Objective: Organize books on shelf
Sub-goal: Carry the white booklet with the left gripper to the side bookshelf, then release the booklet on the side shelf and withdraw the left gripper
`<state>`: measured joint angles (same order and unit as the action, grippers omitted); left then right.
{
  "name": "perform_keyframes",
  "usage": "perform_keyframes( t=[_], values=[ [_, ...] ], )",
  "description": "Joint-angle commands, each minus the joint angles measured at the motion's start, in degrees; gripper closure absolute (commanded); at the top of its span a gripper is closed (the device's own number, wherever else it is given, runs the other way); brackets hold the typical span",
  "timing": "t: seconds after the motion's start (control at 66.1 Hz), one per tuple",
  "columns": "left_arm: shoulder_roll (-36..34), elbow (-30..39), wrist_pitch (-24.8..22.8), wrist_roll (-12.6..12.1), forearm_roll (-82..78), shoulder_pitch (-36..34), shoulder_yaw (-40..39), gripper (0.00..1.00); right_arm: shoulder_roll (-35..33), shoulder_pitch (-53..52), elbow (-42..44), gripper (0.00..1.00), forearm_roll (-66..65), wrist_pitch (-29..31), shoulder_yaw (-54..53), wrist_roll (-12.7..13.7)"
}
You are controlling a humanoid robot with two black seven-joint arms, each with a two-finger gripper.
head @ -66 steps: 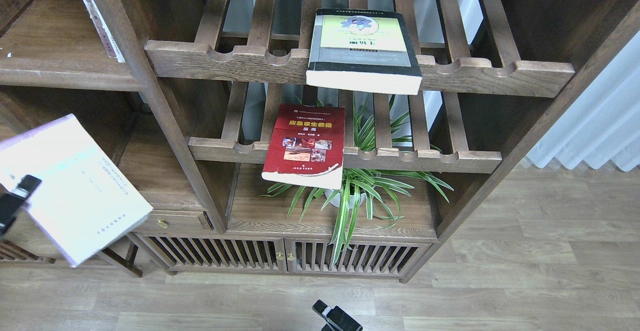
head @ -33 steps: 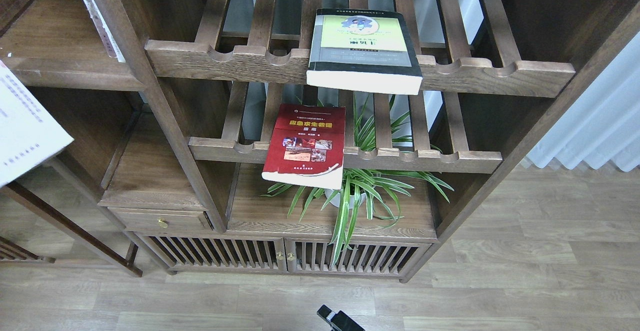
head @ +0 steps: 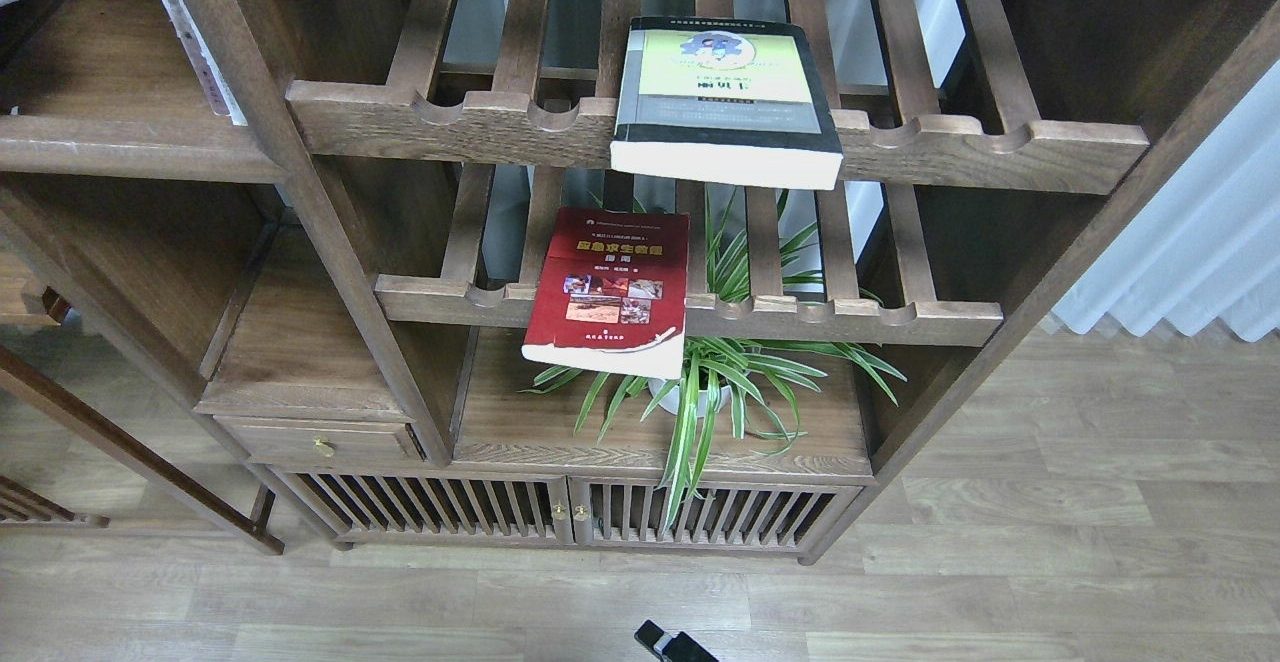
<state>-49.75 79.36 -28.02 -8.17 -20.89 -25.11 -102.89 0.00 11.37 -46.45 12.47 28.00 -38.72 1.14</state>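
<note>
Red paperback point(head: 608, 282) lies flat on the lower slatted rack point(head: 850, 320), overhanging its front rail, long axis front-to-back, well above our right gripper point(head: 668, 642) at frame bottom (jaw state: cannot tell); left gripper out of view.

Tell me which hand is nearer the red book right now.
Right, as far as shown. The right hand sits at the view's bottom edge, well below the red book, not touching it. The left hand is out of view.
</note>
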Motion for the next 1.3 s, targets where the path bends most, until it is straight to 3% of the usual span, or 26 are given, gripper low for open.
perform_keyframes(
  t=[0.0,0.227,0.606,0.817,0.863,0.984,0.999,1.044,1.287],
  values=[
    [3.69,-1.57,0.02,0.09,-5.21,-5.65,1.99,0.94,0.00,0.41,-0.04,0.01,0.01,0.00,-0.04,0.00],
    [11.68,-8.76,0.02,0.26,-14.96,-16.27,6.19,0.94,0.00,0.59,-0.39,0.01,0.01,0.00,-0.04,0.00],
    [14.94,-21.69,0.02,1.05,-16.03,-31.66,20.52,0.94,0.00,0.41,-0.39,0.01,0.01,0.00,-0.04,0.00],
    [16.70,-25.39,0.02,1.41,-15.94,-35.10,25.54,0.93,0.00,-0.38,-0.39,0.01,0.19,0.00,-0.22,-0.08],
    [17.40,-25.57,0.02,1.76,-15.33,-35.01,25.72,0.90,0.00,-0.56,-0.39,0.01,0.36,0.00,-0.22,-0.08],
    [20.39,-26.53,0.02,3.07,-12.08,-33.87,25.28,0.68,0.00,-0.73,-0.39,0.01,0.98,0.00,-0.22,-0.17],
    [20.57,-26.54,0.02,3.34,-9.03,-32.30,25.28,0.57,0.00,-0.73,-0.39,0.01,1.06,0.00,-0.30,-0.17],
    [20.92,-26.27,0.02,3.43,-5.67,-31.15,25.28,0.48,0.00,-0.82,-0.39,0.01,1.06,0.00,-0.31,-0.17],
    [20.83,-25.48,0.02,3.78,-1.18,-28.50,23.78,0.38,0.00,-1.52,-0.39,0.01,1.06,0.00,-1.27,-0.08]
  ],
)
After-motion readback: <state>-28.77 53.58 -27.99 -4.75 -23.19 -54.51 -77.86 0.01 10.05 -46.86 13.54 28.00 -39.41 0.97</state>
